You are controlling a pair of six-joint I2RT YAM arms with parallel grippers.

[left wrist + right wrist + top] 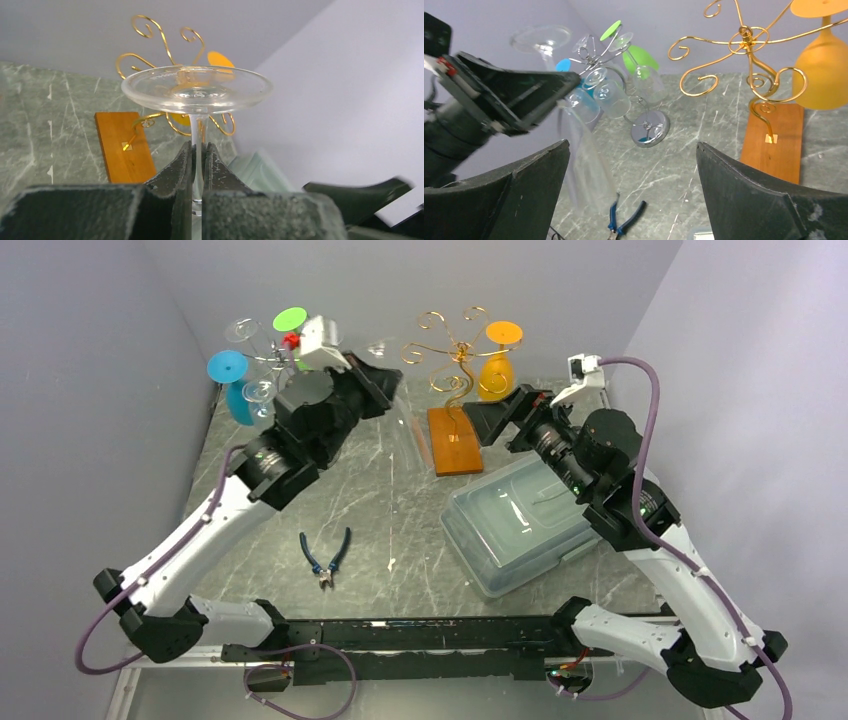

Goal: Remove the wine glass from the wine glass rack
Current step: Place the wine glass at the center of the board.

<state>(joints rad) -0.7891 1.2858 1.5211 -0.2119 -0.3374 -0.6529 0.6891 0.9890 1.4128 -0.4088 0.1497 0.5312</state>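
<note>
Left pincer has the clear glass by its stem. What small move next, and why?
Probably lower it toward the bare table. The left pincer is shut on the stem of the clear wine glass, foot up, and the right wrist view shows that glass already apart from the silver rack.

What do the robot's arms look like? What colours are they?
The left arm and the right arm match: smooth white shells with chunky, round black joints. A purple cable runs along each. The left gripper and the right gripper each have two dark, wedge-shaped fingers with a rough, grainy surface.
</note>
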